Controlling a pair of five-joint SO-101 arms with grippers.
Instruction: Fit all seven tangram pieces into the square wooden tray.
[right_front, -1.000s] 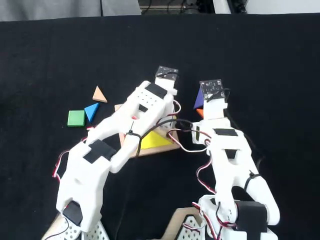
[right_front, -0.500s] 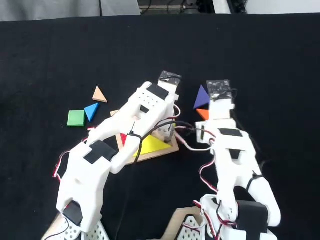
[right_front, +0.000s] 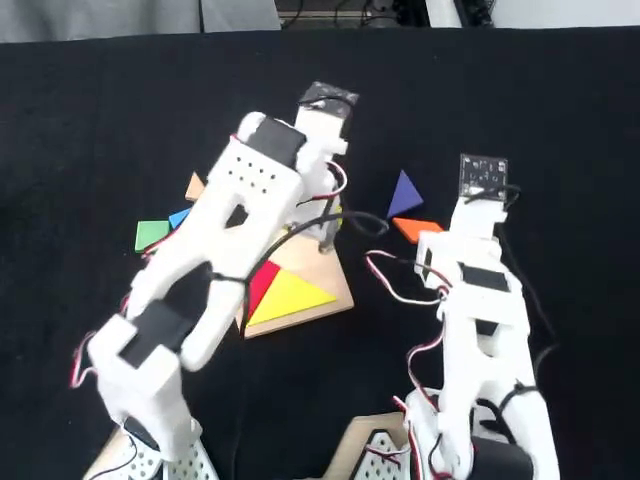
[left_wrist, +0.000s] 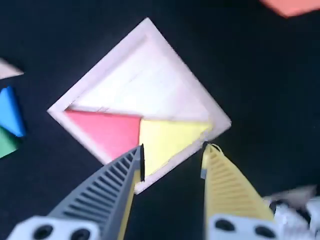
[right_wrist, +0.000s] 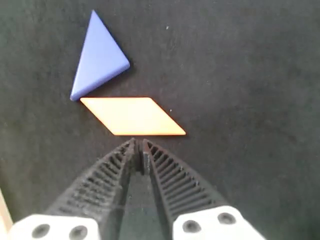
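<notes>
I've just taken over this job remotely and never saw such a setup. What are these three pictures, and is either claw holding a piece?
Two small white robot arms sit side by side at a black table. The wide picture looks down from a fixed camera; the other two come from cameras on each arm's wrist. The left gripper is open above the wooden tray, which holds a red triangle and a yellow triangle. The right gripper is shut and empty, near an orange parallelogram and a purple triangle. A green square, a blue triangle and a tan triangle lie loose on the table. Nothing is held.
</notes>
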